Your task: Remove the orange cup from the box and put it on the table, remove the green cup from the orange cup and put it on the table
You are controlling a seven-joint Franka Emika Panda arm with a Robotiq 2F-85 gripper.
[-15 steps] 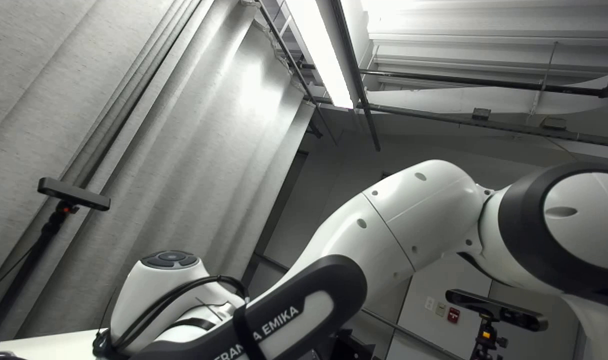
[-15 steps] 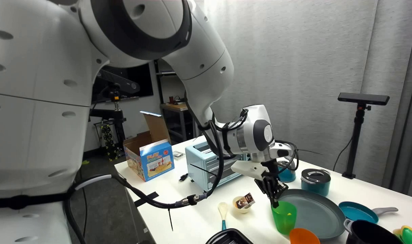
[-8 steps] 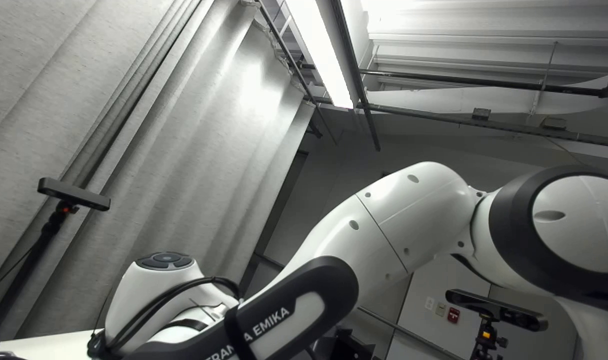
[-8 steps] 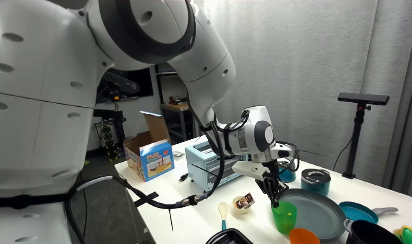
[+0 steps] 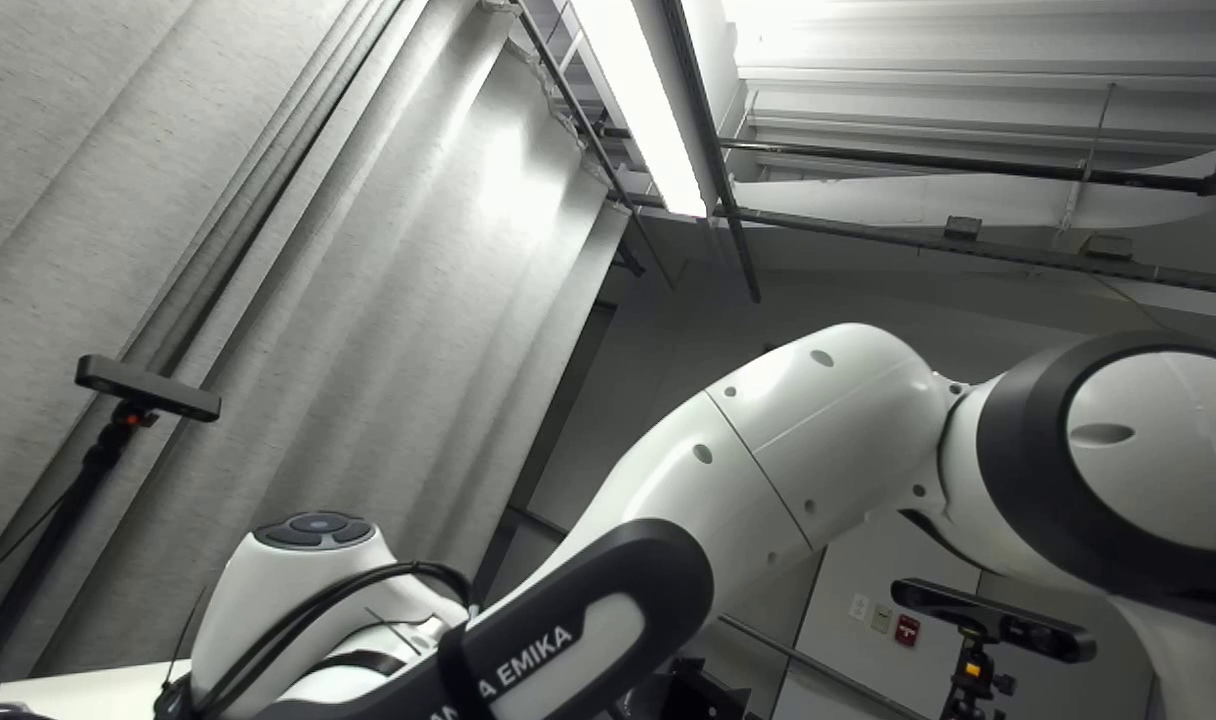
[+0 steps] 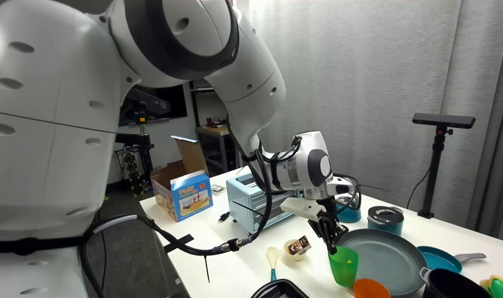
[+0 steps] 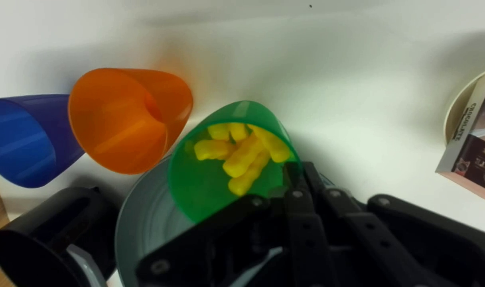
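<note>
The green cup (image 6: 343,268) is upright or nearly so, with several yellow pieces inside that show in the wrist view (image 7: 202,181). My gripper (image 6: 332,251) is shut on the green cup's rim, one fingertip inside and one outside, as the wrist view shows (image 7: 302,172). I cannot tell whether the cup's base touches the table (image 6: 231,269). The orange cup (image 6: 371,289) stands on the table close beside the green cup and apart from the box; its inside looks empty in the wrist view (image 7: 111,119). The open box (image 6: 191,196) stands at the table's far left corner.
A grey plate (image 6: 394,260) lies right beside the green cup. A blue cup (image 7: 23,139) and a black pot (image 6: 454,285) stand past the orange cup. A bowl with a chocolate carton (image 6: 299,247), a spoon (image 6: 272,258) and a black tray (image 6: 281,289) are nearby.
My gripper and the green cup have shifted slightly to the left in an exterior view, a little away from the plate. The grip on the rim is unchanged.
</note>
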